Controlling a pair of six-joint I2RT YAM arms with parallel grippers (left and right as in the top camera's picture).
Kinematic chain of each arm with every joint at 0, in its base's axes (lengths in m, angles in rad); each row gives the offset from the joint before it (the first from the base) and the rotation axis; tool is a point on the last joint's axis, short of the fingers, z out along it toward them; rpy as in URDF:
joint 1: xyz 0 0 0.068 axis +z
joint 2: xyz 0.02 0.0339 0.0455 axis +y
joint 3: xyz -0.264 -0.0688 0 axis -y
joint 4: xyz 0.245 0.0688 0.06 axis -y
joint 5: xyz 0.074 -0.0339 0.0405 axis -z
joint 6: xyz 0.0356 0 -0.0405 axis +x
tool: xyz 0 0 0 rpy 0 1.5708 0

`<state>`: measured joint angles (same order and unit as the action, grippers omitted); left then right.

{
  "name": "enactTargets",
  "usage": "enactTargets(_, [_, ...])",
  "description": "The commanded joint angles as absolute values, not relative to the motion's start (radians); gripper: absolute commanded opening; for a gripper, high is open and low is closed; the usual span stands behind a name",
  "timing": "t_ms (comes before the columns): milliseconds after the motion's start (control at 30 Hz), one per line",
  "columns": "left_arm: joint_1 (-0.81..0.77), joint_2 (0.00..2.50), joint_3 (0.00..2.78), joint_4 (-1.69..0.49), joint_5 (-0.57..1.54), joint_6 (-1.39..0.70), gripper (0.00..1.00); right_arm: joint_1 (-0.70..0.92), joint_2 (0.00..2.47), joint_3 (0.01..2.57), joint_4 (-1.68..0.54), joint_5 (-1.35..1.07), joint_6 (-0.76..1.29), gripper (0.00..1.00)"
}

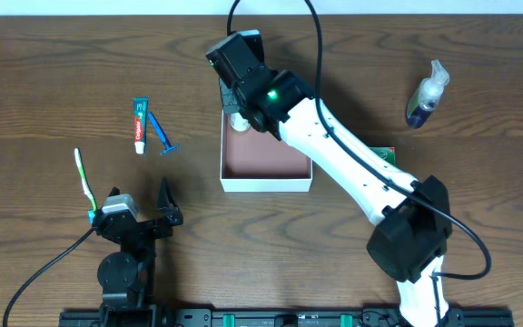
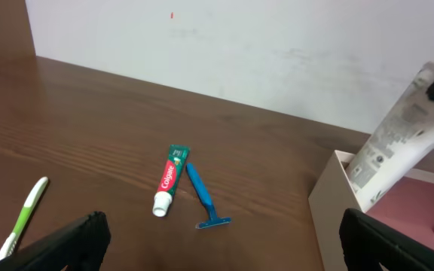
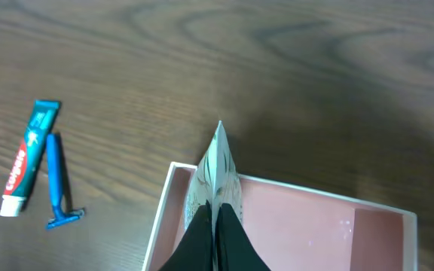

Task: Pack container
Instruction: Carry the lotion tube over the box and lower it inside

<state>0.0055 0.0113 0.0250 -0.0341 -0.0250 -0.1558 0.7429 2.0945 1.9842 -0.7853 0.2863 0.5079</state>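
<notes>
Pinched a white tube (image 3: 215, 169) in the right fingers (image 3: 233, 245) over the container (image 1: 266, 184) corner, with left fingers (image 2: 74, 237) spread; likely needed lowering, then release.

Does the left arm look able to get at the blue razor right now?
Probably yes: the left pincer is open and empty, with only bare table between it and the razor.

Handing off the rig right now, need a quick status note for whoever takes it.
Left end effector: open, holding nothing.
Right end effector: shut on white tube, tilted, lower end inside the container at its far-left corner; not released.
On table: toothpaste, razor, toothbrush left of container; spray bottle far right.
Left to do: release tube, pack the rest.
</notes>
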Motion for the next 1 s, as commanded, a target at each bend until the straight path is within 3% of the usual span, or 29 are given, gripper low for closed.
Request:
enactTargets(0, [0.011,0.010,0.004,-0.071,-0.030,-0.142,0.98,0.755,2.125,1.997,-0.773,0.314,0.500,0.02])
enactTargets(300, [0.011,0.010,0.004,-0.071,-0.030,-0.142,0.98,0.764,2.134,1.997,-0.751,0.309,0.500,0.02])
enactTargets(433, [0.011,0.010,0.004,-0.071,-0.030,-0.142,0.98,0.767,2.134,1.997,-0.750,0.308,0.500,0.44])
enactTargets(567, [0.011,0.010,0.004,-0.071,-0.030,-0.142,0.98,0.771,2.134,1.997,-0.742,0.280,0.481,0.70])
enactTargets(767, [0.011,0.010,0.004,-0.071,-0.030,-0.142,0.98,0.780,2.132,2.009,-0.733,0.280,0.466,0.74])
enactTargets(967, [0.011,0.010,0.004,-0.071,-0.030,-0.142,0.98,0.782,2.132,2.078,-0.780,0.275,0.448,0.73])
